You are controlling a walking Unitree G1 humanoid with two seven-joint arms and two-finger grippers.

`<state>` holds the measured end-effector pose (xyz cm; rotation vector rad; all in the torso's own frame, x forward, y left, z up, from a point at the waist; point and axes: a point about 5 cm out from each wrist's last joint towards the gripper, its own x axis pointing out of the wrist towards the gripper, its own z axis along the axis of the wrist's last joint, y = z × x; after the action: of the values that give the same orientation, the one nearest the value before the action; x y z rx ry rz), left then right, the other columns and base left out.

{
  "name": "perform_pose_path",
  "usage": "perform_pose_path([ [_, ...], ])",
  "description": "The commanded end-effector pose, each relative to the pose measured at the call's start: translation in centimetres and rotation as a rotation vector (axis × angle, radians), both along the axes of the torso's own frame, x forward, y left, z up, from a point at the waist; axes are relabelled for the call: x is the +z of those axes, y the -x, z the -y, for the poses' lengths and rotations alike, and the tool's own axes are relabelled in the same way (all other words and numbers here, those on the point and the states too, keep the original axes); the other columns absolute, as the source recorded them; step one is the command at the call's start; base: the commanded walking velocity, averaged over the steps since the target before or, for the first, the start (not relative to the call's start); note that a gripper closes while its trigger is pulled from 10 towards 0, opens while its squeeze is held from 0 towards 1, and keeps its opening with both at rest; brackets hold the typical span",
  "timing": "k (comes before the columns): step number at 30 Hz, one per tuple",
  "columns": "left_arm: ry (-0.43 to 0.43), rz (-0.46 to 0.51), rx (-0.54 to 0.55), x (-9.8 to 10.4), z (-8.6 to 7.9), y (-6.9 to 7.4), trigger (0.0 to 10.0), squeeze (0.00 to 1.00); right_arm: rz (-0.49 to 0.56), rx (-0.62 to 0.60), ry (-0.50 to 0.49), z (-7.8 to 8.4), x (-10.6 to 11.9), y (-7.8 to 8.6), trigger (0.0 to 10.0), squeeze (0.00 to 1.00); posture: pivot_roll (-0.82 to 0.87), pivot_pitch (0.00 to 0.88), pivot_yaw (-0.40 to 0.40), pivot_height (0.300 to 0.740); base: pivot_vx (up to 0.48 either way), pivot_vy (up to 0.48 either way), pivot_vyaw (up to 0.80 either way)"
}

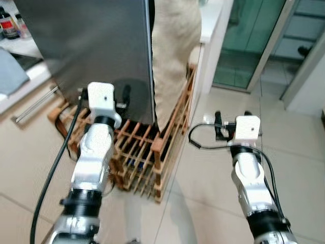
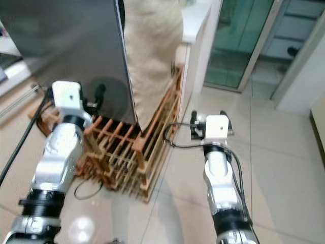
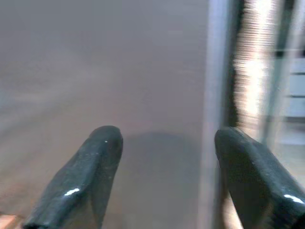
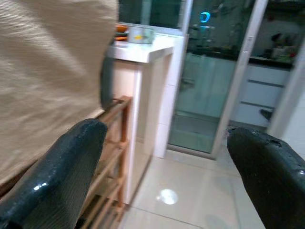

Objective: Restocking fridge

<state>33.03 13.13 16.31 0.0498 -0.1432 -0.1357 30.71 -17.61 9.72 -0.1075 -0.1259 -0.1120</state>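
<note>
The fridge (image 1: 91,46) stands straight ahead as a tall grey steel panel, its long vertical edge running down just right of the left hand (image 3: 162,181), with a wooden rack (image 1: 147,152) at its foot and a beige cloth (image 1: 175,56) hanging beside that edge. The left hand is the nearer one, fingers spread and empty, right up at the steel face with the edge lying towards its right finger (image 3: 252,181). The right hand (image 4: 167,176), also spread and empty, hovers over the floor tiles (image 1: 213,168) well to the right of the rack, pointing past the cloth
</note>
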Motion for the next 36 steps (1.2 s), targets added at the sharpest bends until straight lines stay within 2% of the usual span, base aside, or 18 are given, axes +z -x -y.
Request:
perform_pose_path([
  [1, 0.0, -0.007, -0.046, 0.4, 0.7, -0.3, 10.0, 1.0, -0.015, -0.028, -0.019, 0.4, -0.2, 0.0, 10.0, 0.02, -0.11, 0.0, 0.024, 0.74, 0.0, 0.0, 0.0],
  [6, -0.017, -0.051, -0.093, -0.1, 2.0, -0.8, 10.0, 1.0, -0.023, -0.05, -0.027, 0.7, -0.3, -0.1, 10.0, 0.02, -0.11, 0.0, 0.025, 0.74, 0.0, 0.0, 0.0],
  [7, -0.02, -0.052, -0.098, -0.1, 2.2, -0.9, 10.0, 0.0, -0.027, -0.055, -0.027, 0.8, -0.3, -0.1, 10.0, 0.03, -0.11, 0.0, 0.026, 0.74, 0.0, 0.0, 0.0],
  [11, -0.006, -0.068, -0.082, -0.1, 2.5, -1.4, 10.0, 0.0, -0.034, -0.057, -0.022, 0.8, -0.3, -0.2, 10.0, 0.04, -0.11, 0.0, 0.029, 0.74, 0.0, 0.0, -0.41],
  [13, 0.075, -0.1, -0.024, -0.1, 1.9, -2.0, 10.0, 0.0, -0.032, -0.055, -0.017, 0.6, -0.3, -0.2, 10.0, 0.03, -0.11, 0.0, 0.032, 0.74, 0.0, 0.0, -0.4],
  [16, 0.112, -0.098, 0.009, 0.3, 1.7, -2.5, 10.0, 0.0, -0.027, -0.053, -0.015, 0.5, -0.4, -0.1, 10.0, 0.03, -0.11, 0.0, 0.031, 0.74, 0.0, 0.0, 0.0],
  [19, 0.109, -0.078, -0.002, 1.0, 2.2, -2.8, 10.0, 0.0, -0.028, -0.05, -0.015, 0.4, -0.4, -0.1, 10.0, 0.02, -0.11, 0.0, 0.031, 0.74, 0.0, 0.0, 0.0],
  [21, 0.113, -0.058, -0.026, 1.8, 3.2, -3.4, 10.0, 0.0, -0.028, -0.043, -0.011, 0.3, -0.5, -0.1, 10.0, 0.03, -0.11, 0.0, 0.032, 0.74, 0.24, 0.0, 0.0],
  [26, 0.151, -0.093, -0.011, 2.4, 3.2, -5.1, 10.0, 0.0, -0.023, -0.039, -0.008, 0.1, -0.4, 0.0, 10.0, 0.02, -0.12, 0.0, 0.04, 0.74, 0.144, 0.0, 0.0],
  [36, 0.132, -0.082, -0.074, 3.7, 4.9, -6.5, 10.0, 0.0, -0.033, -0.036, -0.005, -0.1, -0.8, 0.5, 10.0, 0.03, -0.15, 0.0, 0.054, 0.74, 0.0, 0.0, 0.0],
])
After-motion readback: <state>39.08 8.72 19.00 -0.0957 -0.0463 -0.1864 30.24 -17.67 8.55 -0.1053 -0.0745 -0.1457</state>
